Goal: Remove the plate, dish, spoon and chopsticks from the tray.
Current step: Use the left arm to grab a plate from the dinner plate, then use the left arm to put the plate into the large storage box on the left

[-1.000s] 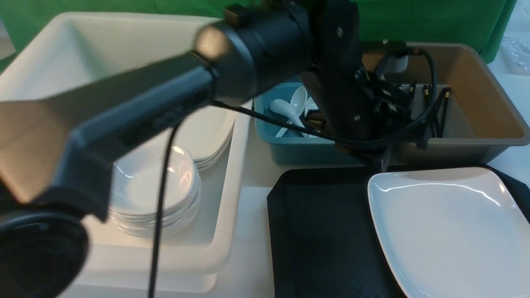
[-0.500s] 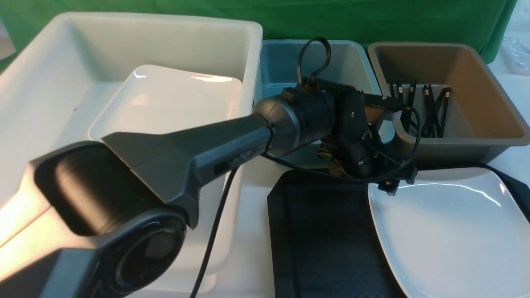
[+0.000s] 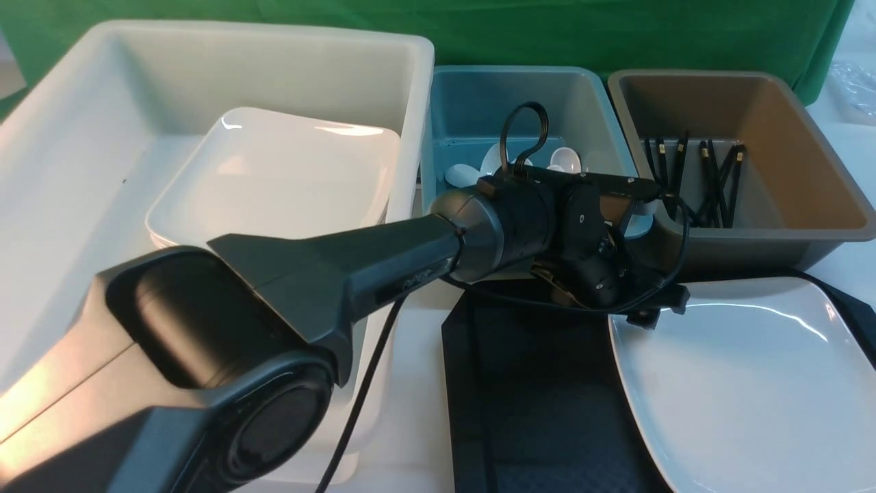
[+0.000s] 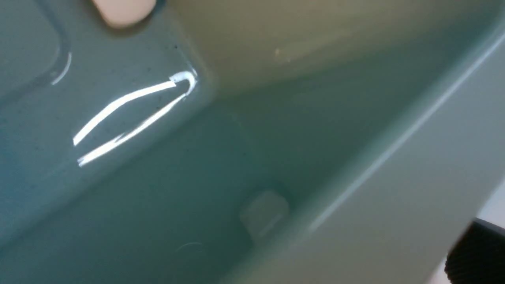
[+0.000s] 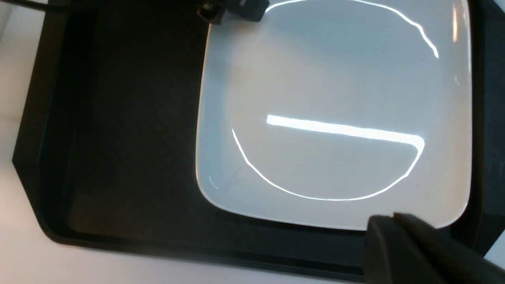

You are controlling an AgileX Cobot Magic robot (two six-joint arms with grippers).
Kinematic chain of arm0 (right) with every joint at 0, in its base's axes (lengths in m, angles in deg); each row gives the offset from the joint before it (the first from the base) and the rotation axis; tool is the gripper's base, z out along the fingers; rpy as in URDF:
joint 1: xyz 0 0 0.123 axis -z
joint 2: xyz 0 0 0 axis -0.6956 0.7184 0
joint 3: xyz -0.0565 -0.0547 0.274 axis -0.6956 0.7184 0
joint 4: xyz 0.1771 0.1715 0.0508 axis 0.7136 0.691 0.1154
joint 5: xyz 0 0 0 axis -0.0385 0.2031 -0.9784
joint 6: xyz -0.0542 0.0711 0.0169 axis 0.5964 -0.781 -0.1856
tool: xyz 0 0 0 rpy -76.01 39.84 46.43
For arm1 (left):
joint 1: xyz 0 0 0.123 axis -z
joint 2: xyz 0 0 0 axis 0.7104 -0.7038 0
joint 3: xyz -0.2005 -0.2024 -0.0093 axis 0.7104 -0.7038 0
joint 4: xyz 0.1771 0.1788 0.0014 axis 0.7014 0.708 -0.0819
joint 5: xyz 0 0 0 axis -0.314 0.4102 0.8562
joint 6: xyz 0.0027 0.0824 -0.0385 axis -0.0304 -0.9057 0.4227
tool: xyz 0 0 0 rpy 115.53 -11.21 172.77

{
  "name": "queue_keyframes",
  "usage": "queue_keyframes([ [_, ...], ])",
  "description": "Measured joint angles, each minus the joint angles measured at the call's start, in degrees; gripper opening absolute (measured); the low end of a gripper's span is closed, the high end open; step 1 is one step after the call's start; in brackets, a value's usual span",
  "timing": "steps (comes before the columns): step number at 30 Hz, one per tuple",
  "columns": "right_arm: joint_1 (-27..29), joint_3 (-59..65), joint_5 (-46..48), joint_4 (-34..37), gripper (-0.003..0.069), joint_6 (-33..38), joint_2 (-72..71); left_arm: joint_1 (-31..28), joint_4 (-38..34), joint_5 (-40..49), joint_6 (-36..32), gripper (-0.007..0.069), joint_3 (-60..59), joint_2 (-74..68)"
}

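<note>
The white plate lies on the right half of the black tray. My left arm reaches across to the teal bin. The left gripper sits low at the bin's front right corner. Only one fingertip shows, far out at the frame's corner, so the jaws stand open and hold nothing. White spoons lie in that bin. Black chopsticks rest in the brown bin. My right gripper is shut and empty over the plate's edge. The dish is visible.
A big white bin at the left holds stacked white plates. My left arm covers that bin's front half. The left half of the tray bears nothing. White tabletop lies beside the tray.
My left arm has come down from high in front of the camera, and its wrist now sits at the teal bin's front wall. The plate and tray have not moved.
</note>
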Motion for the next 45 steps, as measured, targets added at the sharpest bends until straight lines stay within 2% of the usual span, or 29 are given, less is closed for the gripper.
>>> queue_keyframes([
  [3,0.0,0.0,-0.3,0.1,0.0037,0.1,0.0,0.0,-0.4,0.1,0.0,0.0332,0.0,-0.3],
  [4,0.0,0.0,-0.4,0.1,0.0037,0.1,0.0,0.0,-0.4,0.1,0.0,0.0324,0.0,-0.3],
  [5,0.0,0.0,-0.4,0.1,0.0037,0.1,0.0,0.0,-0.7,0.1,-0.1,0.0241,0.0,-0.4],
  [7,0.0,0.0,-0.7,0.1,0.0037,0.1,0.0,-0.2,-2.0,0.3,0.7,0.0185,0.1,-0.4],
  [16,0.0,0.0,-2.0,0.1,0.0037,0.1,0.0,-0.3,-2.8,4.1,0.5,0.0168,0.1,1.5],
  [26,0.0,-4.6,0.1,3.5,0.0037,0.7,0.1,-0.2,-1.2,12.5,-4.8,0.0041,0.1,13.1],
  [36,0.0,-13.7,2.9,6.8,0.0037,1.7,0.1,-0.2,3.7,15.4,-5.5,0.0031,0.1,21.3],
  [45,0.0,-14.3,3.4,18.7,0.0037,8.0,0.1,-0.4,4.8,17.4,-5.8,0.0031,0.0,27.4],
])
